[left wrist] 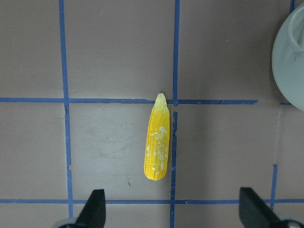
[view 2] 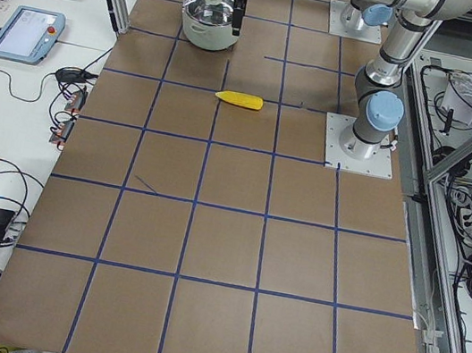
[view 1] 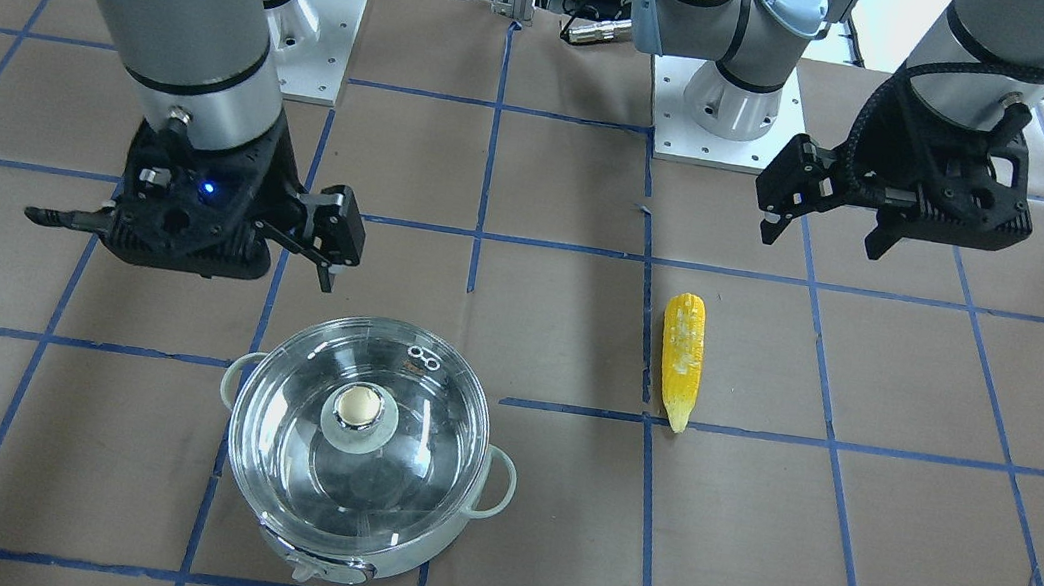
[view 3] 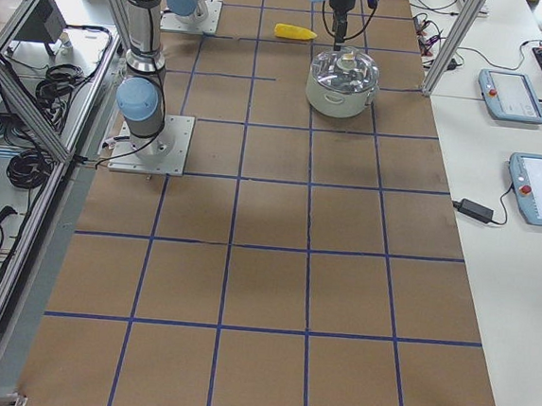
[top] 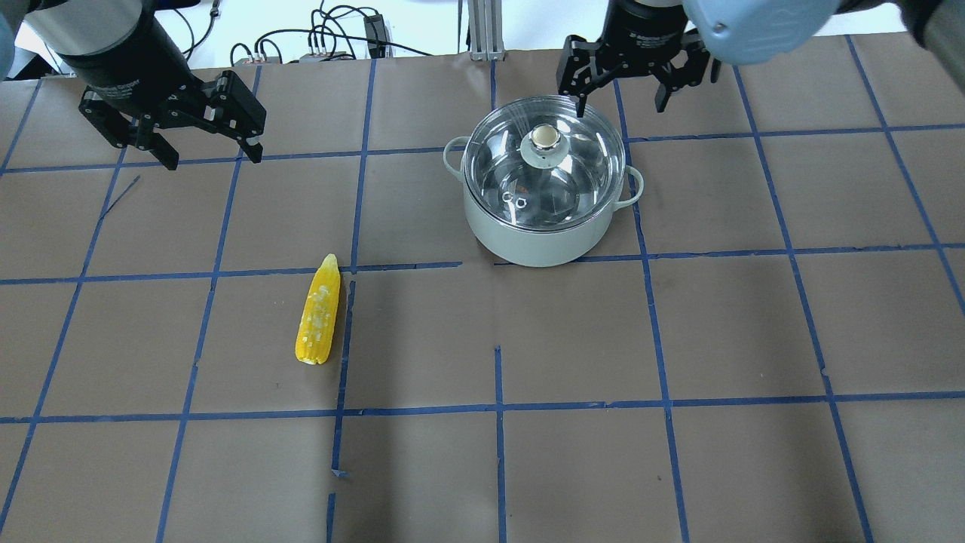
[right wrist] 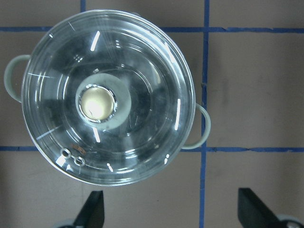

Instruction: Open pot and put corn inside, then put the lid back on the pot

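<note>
your desk is covered in brown paper and crossed by a grid of blue tape, with two teach pendants lying on the white bench beside it. the pot stands upright on the robot's right half of the desk, pale-bodied, with a small loop handle on either side. the lid sits closed on the pot, its cream knob in the middle and its two steam holes near the rim. the corn lies flat on the paper on the robot's left half, well apart from the pot, just beside a tape line, with its pointed tip turned away from the robot's base. the left end effector hangs above the desk, released, with its fingers spread wide and nothing between them. its wrist camera looks straight down on the corn, which lies ahead of the fingertips and touches neither. the right end effector is likewise released and empty, jaws wide apart, and hovers above the pot, with the whole lid filling its wrist view. it seems to hang clear of the knob, though the side views are too small for you to be sure of the gap.
</note>
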